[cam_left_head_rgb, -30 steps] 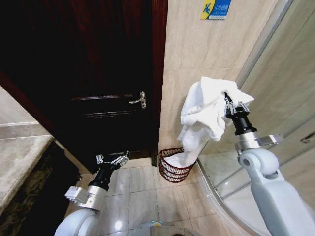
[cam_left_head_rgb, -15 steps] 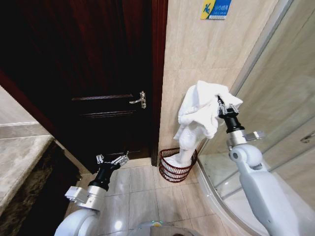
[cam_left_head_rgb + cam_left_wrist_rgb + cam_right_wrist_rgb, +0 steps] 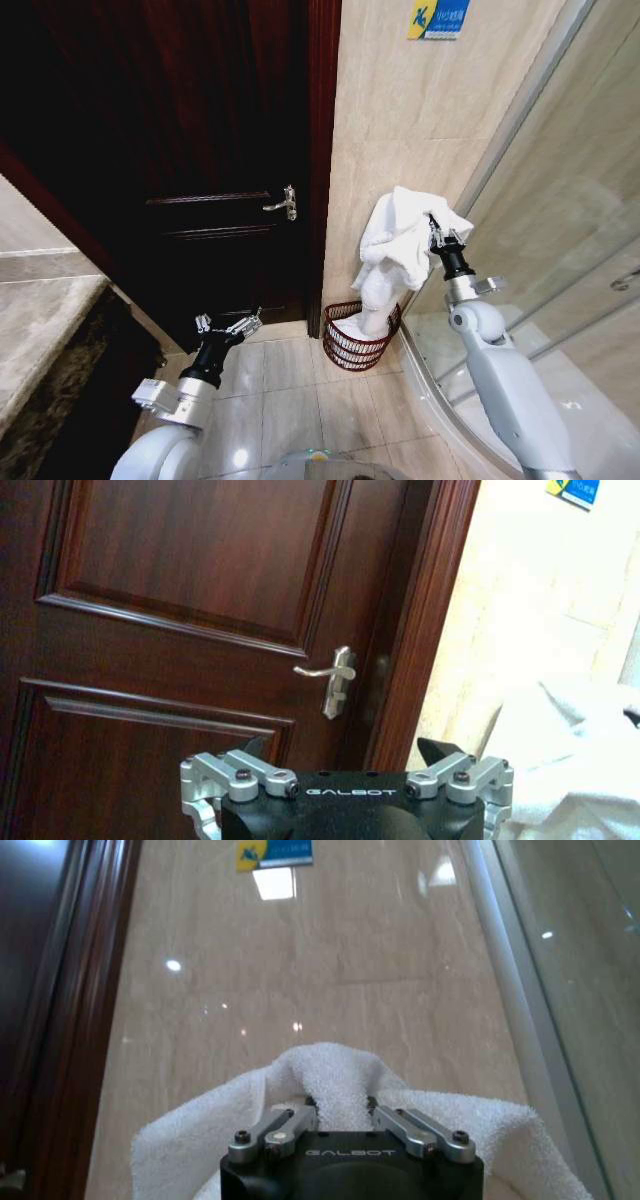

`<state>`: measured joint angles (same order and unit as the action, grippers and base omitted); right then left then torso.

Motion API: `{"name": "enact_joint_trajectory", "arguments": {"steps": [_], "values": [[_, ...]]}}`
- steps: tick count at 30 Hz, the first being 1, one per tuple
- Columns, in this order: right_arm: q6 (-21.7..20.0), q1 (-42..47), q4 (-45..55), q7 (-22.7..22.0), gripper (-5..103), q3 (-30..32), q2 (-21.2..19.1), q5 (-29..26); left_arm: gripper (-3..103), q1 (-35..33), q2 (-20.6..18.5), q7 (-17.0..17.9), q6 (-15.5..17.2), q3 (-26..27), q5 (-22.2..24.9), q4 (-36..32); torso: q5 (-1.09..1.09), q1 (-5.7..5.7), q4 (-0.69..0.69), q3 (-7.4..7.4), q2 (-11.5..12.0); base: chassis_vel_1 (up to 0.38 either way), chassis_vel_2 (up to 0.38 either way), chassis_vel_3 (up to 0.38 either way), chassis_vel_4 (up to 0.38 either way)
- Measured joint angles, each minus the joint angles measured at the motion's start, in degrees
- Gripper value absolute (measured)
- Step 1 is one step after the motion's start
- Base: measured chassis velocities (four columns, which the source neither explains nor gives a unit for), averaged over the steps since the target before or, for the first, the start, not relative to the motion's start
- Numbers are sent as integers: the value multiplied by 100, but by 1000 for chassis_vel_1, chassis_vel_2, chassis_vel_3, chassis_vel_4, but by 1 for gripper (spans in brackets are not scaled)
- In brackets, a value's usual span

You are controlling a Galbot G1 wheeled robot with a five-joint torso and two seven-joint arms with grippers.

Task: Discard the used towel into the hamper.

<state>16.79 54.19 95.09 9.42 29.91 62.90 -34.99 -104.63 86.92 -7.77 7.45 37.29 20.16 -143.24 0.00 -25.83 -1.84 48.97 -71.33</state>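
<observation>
Your right hand [image 3: 437, 236] pinches the white towel [image 3: 400, 245] above the hamper [image 3: 358, 340] in the floor's wall corner, tail already inside for a clean drop. Left hand [image 3: 228, 324] idles wide.

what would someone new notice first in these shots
The white towel stands out first, bunched and held high against the beige tiled wall by the right gripper, its tail hanging into the hamper on the floor. Next comes the dark wooden door, with the left gripper open low before it.
</observation>
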Motion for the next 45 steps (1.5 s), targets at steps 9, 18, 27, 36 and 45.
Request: {"name": "enact_joint_trajectory", "arguments": {"steps": [9, 18, 27, 36, 45], "values": [[138, 131, -225, 85, 15, 2, 151, 118, 100, 0, 0, 0, 0, 0, 0, 0, 0, 0, 0, 0, 0, 0, 0, 0, 0], [332, 120, -618, 157, 15, -32, 286, 229, 100, 0, 0, 0, 0, 0, 0, 0, 0, 0, 0, 0, 0, 0, 0, 0, 0], [518, 230, -915, 263, 15, -59, 372, 325, 100, 0, 0, 0, 0, 0, 0, 0, 0, 0, 0, 0, 0, 0, 0, 0, 0], [647, 350, -1129, 342, 15, -115, 458, 373, 100, 0, 1, 0, 0, 0, 0, 0, 0, 1, 0, 0, 0, 0, 0, 0, 0], [722, 399, -1426, 421, 15, -173, 531, 389, 100, 0, 0, 0, 0, 0, 0, 0, 0, 1, 0, 0, 0, 0, 0, 0, 0]]}}
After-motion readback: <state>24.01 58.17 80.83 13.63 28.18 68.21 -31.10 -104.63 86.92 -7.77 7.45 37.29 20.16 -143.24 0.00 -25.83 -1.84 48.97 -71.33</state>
